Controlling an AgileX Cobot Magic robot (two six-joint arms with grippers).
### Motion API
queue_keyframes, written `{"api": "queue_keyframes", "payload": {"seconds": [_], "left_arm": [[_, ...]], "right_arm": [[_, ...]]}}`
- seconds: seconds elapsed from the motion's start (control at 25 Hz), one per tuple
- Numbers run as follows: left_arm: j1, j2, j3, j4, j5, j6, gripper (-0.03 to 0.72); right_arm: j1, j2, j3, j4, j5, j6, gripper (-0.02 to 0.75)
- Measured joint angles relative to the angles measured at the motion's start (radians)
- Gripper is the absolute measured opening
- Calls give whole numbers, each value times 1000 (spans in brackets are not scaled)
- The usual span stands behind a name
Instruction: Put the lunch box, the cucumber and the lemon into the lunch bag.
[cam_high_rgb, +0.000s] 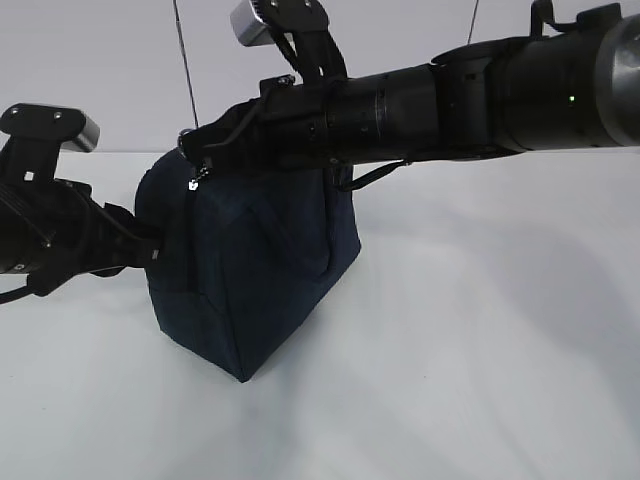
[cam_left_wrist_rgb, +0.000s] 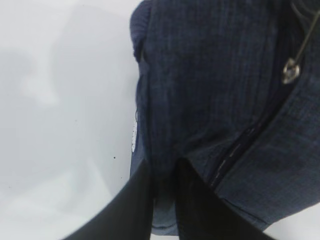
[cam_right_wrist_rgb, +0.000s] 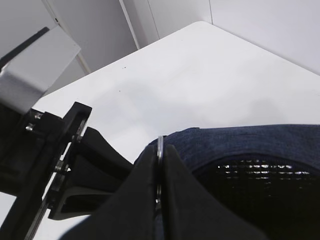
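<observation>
Since the boxy dark navy fabric lunch bag (cam_high_rgb: 250, 270) is soft and light, grip seams: right gripper (cam_right_wrist_rgb: 160, 165) clenched on its metal ring pull (cam_right_wrist_rgb: 160, 150), left gripper (cam_left_wrist_rgb: 162, 175) pinching end fabric.

Exterior: table-height, side-on; both wrist views close on lunch bag (cam_high_rgb: 250, 270).

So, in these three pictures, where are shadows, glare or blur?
Exterior view: soft shadow on the white table beside the lunch bag. Left wrist view: the left gripper fingers are dark and blurred at the bottom. Right wrist view: small bright glints on the bag's dark opening; the right gripper is underexposed.
</observation>
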Motion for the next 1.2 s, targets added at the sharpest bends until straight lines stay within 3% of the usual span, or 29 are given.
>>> {"api": "queue_keyframes", "payload": {"seconds": [0.44, 1.04, 1.2], "left_arm": [[1, 0, 0, 0, -5, 0, 97], [1, 97, -23, 0, 33, 19, 113], [1, 109, -55, 0, 35, 42, 67]], "right_arm": [[0, 4, -52, -4, -6, 5, 20], [0, 4, -54, -131, 16, 117, 20], [0, 4, -54, -149, 16, 135, 20]]}}
